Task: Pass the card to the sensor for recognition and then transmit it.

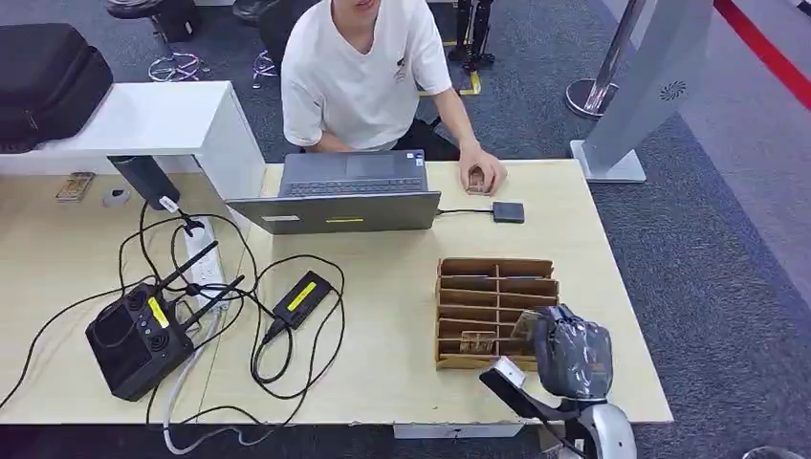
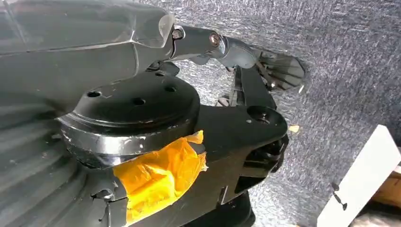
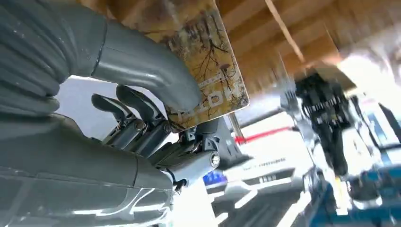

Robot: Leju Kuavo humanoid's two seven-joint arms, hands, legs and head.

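**Card pinched over the wooden rack**

Holding a rectangular card printed with bare dark branches on a mottled yellow-brown ground, the right hand presses it between the thick grey thumb and the darker fingers. Pale lettering near the card's lower edge is only partly legible. In the head view the right hand sits at the 5 o'clock corner of the pale wooden worktop, over the near right edge of a brown slotted wooden rack; a corner of the card shows at the hand's 10 o'clock side. Another patterned card lies in a near slot of the rack. At 12 o'clock a person in a white T-shirt sits behind a grey laptop, one hand beside a small dark square reader. The left hand's fingers cannot be made out.
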